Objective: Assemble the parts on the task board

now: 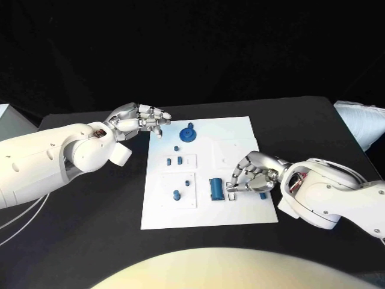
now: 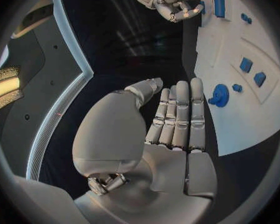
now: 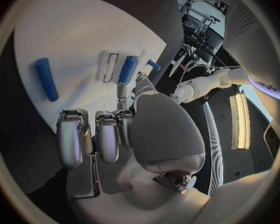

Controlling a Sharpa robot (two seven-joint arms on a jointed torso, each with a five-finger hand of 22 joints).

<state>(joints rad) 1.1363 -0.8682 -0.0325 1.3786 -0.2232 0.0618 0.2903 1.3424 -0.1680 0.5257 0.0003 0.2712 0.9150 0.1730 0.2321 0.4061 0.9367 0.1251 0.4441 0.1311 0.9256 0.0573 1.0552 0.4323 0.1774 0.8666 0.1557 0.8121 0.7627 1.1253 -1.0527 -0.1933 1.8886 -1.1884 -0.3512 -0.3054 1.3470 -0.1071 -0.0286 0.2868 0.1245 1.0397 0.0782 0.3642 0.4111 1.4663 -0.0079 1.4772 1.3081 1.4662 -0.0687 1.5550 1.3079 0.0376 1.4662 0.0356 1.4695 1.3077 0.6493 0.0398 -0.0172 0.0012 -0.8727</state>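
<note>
Head view: the flat white rectangular task board (image 1: 236, 129) lies in the middle of the black table (image 1: 314, 120), carrying several small blue plastic parts. A round blue disc with a short stem (image 1: 188, 133) sits near the board's far end; two small blue blocks (image 1: 176, 161) stand side by side in a raised panel below it; two small blue pegs (image 1: 177, 194) occupy the nearer panel; and a longer blue oblong bar (image 1: 216, 188) lies just beside the right hand (image 1: 255, 174). The right hand rests over the board's right edge with its fingers curled down toward the surface; a further blue piece (image 1: 263, 195) shows at that edge beneath it, and whether the fingers actually hold anything cannot be told. The left hand (image 1: 141, 118) hovers at the board's far left corner; the left wrist view shows its fingers straight, close together and holding nothing, with the disc near their tips. The parts appear light, rigid and smooth, so they are judged likely to slide on the board or slip from metal fingertips; the oblong bar is probably best taken across its long flat sides near mid-length, the disc by its rim.
</note>
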